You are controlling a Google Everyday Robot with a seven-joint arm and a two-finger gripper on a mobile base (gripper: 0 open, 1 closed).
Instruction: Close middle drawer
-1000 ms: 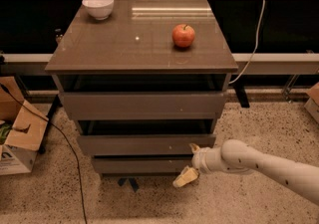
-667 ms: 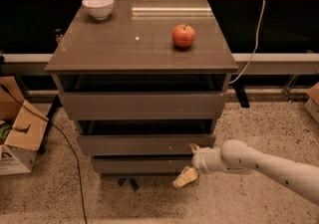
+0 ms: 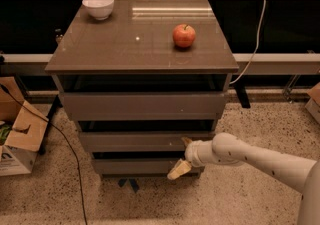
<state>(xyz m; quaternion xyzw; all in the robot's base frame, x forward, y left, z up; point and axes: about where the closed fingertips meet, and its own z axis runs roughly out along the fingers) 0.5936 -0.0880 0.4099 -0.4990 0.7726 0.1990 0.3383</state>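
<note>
End effector (image 3: 183,155) beside one middle drawer (image 3: 135,142)

place: lab-like or office test space | evidence: speckled terrazzo floor (image 3: 250,199); loose white cable (image 3: 260,19); open cardboard box (image 3: 20,134); lone grey cabinet (image 3: 140,51) bearing bowl (image 3: 98,6) and apple (image 3: 184,35) | gripper (image 3: 182,156): at cabinet's lower front, right side; fingers spread

My arm (image 3: 260,159) is a smooth cream-white tube with dark specks; my hand (image 3: 183,155), against the middle drawer (image 3: 135,141), has parted tan fingers (image 3: 178,169).
</note>
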